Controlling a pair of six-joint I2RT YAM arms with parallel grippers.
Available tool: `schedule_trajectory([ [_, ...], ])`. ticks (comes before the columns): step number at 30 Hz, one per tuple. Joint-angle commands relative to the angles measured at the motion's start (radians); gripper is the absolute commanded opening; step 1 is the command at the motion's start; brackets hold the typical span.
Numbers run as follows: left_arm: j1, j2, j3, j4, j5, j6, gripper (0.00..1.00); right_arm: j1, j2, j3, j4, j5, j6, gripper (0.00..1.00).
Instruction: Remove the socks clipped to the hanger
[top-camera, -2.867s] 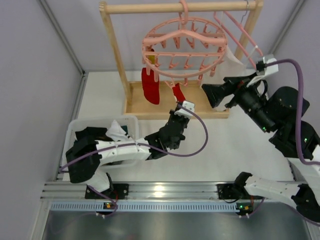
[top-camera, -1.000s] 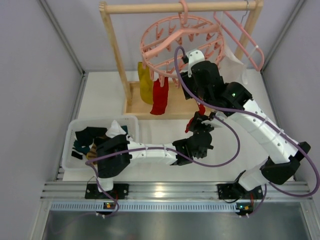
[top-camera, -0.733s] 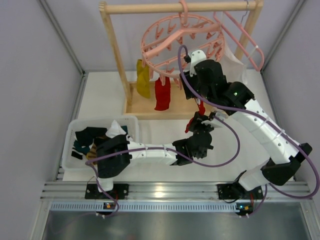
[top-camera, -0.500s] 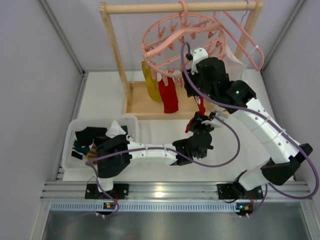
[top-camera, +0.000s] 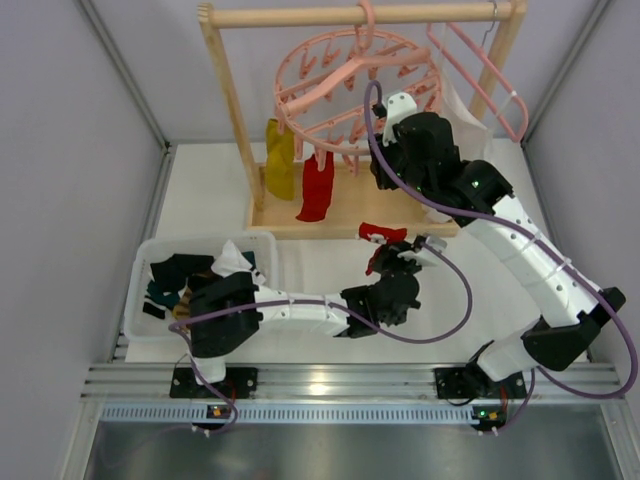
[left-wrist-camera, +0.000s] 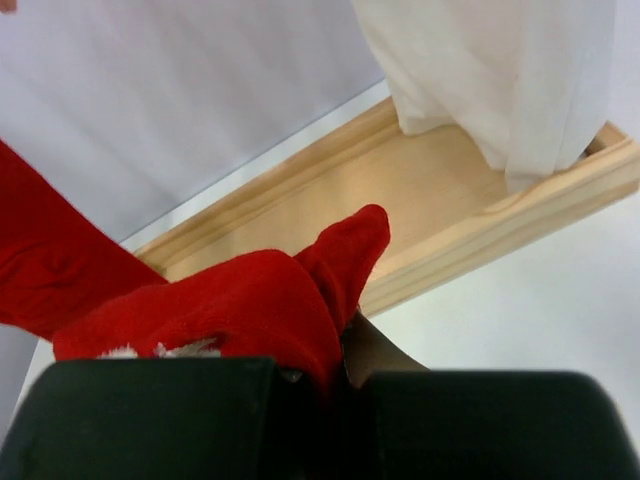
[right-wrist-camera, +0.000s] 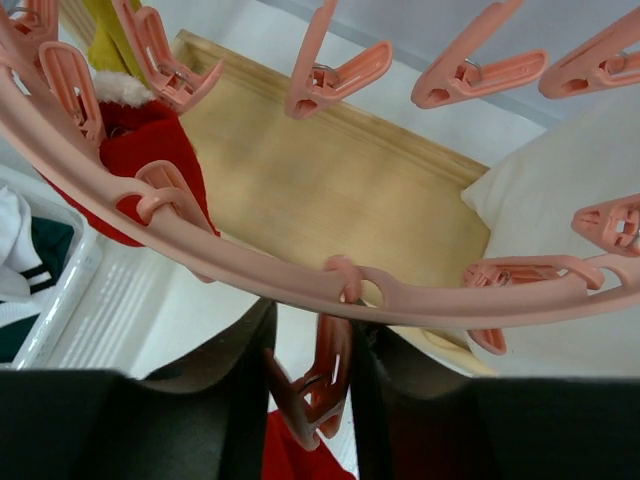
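The round pink hanger (top-camera: 340, 85) hangs from the wooden rack's top bar, with a mustard sock (top-camera: 278, 160) and a red sock (top-camera: 317, 188) clipped to its left side. My left gripper (top-camera: 384, 256) is shut on another red sock (top-camera: 381, 235), which bunches up over the fingers (left-wrist-camera: 250, 305). My right gripper (top-camera: 385, 172) reaches under the ring (right-wrist-camera: 300, 285). Its fingers press a dangling pink clip (right-wrist-camera: 320, 385) from both sides, and the clip's mouth holds nothing. A bit of the red sock (right-wrist-camera: 290, 450) shows just below that clip.
The wooden rack's base (top-camera: 300, 215) lies behind the grippers. A white cloth bag (top-camera: 462, 115) and a plain pink triangular hanger (top-camera: 480, 70) hang at the right. A clear bin (top-camera: 150, 255) at the left holds dark socks and a white cloth.
The right jaws closed in on the clip. The red sock came off it and dropped down-left with the left gripper. The ring swung, carrying the mustard and red socks left.
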Motion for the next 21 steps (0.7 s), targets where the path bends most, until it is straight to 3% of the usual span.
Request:
schedule_trajectory([
  [1, -0.004, -0.085, -0.070, 0.016, -0.043, -0.057, 0.00, -0.014, -0.027, 0.006, 0.064, -0.020, 0.005, 0.34],
  [5, -0.004, -0.177, -0.228, -0.022, -0.114, -0.164, 0.00, -0.013, -0.059, -0.038, 0.084, -0.037, 0.010, 0.54],
  [7, 0.000, -0.243, -0.248, -0.166, -0.053, -0.285, 0.00, -0.014, -0.077, -0.058, 0.090, -0.055, 0.014, 0.63],
  [8, 0.011, -0.260, -0.236, -0.384, -0.005, -0.451, 0.00, -0.013, -0.084, -0.068, 0.093, -0.057, 0.016, 0.64],
  [9, 0.026, -0.275, -0.234, -0.451, 0.035, -0.508, 0.00, -0.014, -0.093, -0.078, 0.098, -0.062, 0.020, 0.65],
  [13, 0.066, -0.373, -0.279, -0.594, 0.035, -0.614, 0.00, -0.014, -0.146, -0.134, 0.127, -0.079, 0.034, 0.69],
  [15, 0.079, -0.410, -0.290, -0.747, 0.044, -0.716, 0.00, -0.014, -0.159, -0.155, 0.127, -0.079, 0.039, 0.72],
  [21, 0.131, -0.590, -0.356, -0.972, 0.084, -0.915, 0.00, -0.014, -0.228, -0.206, 0.133, -0.083, 0.048, 0.98],
])
